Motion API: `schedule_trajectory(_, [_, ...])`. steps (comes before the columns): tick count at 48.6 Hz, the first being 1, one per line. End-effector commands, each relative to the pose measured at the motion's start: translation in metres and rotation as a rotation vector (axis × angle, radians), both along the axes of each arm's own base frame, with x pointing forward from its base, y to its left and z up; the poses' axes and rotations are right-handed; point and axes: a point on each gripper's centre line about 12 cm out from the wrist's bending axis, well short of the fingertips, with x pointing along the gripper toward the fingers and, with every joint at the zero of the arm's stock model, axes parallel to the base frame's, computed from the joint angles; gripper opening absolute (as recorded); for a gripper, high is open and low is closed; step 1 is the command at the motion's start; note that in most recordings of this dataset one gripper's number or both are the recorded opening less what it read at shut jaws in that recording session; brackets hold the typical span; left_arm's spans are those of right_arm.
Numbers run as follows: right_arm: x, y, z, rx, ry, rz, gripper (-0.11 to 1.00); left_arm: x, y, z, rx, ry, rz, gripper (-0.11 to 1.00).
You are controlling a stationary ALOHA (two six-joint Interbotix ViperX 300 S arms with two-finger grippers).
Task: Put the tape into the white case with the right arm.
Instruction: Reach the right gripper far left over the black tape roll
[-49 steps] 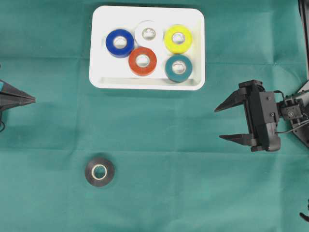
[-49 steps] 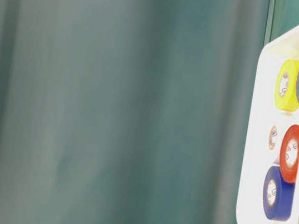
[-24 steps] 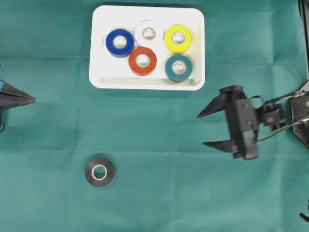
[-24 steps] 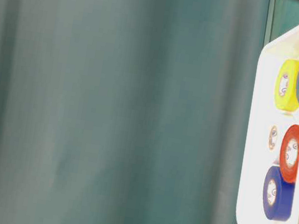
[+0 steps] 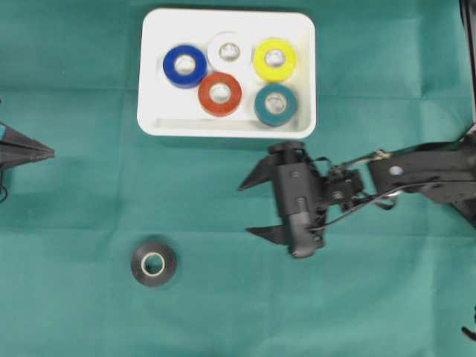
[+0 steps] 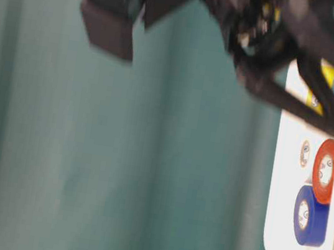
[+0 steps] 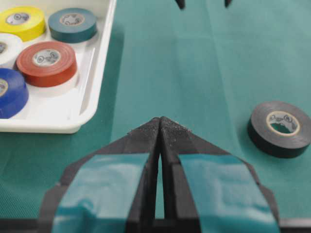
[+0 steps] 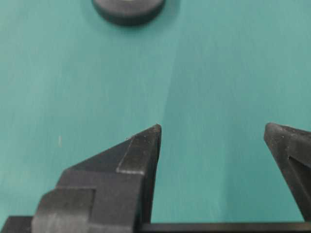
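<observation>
A black tape roll (image 5: 154, 264) lies flat on the green cloth at the lower left, also seen in the left wrist view as the black tape (image 7: 280, 128) and at the top edge of the right wrist view as the tape (image 8: 129, 10). The white case (image 5: 155, 123) sits at the top centre and holds several coloured rolls. My right gripper (image 5: 245, 210) hangs open and empty over the cloth below the case, well right of the black tape, fingertips pointing left. My left gripper (image 5: 50, 153) rests shut at the left edge, its tips (image 7: 160, 120) pressed together.
In the case lie blue (image 5: 184, 66), white (image 5: 229, 50), yellow (image 5: 274, 59), red (image 5: 220, 94) and teal (image 5: 275, 104) rolls. The right arm (image 5: 416, 172) stretches in from the right edge. In the table-level view the blurred right gripper (image 6: 254, 44) fills the top.
The right gripper has travelled left across the cloth, from the right edge to below the case, staying open. The left gripper and the black tape have not moved.
</observation>
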Motion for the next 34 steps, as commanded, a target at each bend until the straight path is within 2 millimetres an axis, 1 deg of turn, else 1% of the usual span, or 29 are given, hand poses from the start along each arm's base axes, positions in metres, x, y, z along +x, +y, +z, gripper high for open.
schedule_trajectory(1, [0.02,0.007,0.012,0.005,-0.049,0.012,0.52,0.001,0.0,0.004,0.0,-0.008,0.002,0.0])
schedule_trajectory(7, [0.044,0.015,0.013,0.009,-0.07,0.022,0.53,0.001,0.0,0.004,0.0,-0.009,0.002,0.0])
schedule_trajectory(13, [0.063,0.021,0.014,0.012,-0.085,0.027,0.53,0.001,0.0,0.004,0.0,-0.008,0.002,0.0])
schedule_trajectory(17, [0.074,0.025,0.016,0.013,-0.093,0.029,0.53,0.001,0.0,0.004,0.001,-0.008,0.001,0.0])
schedule_trajectory(24, [0.093,0.034,0.013,0.004,-0.088,0.035,0.54,0.001,0.0,0.004,0.0,-0.008,0.002,0.0])
schedule_trajectory(34, [0.116,0.038,0.009,-0.013,-0.063,0.018,0.54,0.001,0.0,0.004,0.0,-0.009,0.002,0.0])
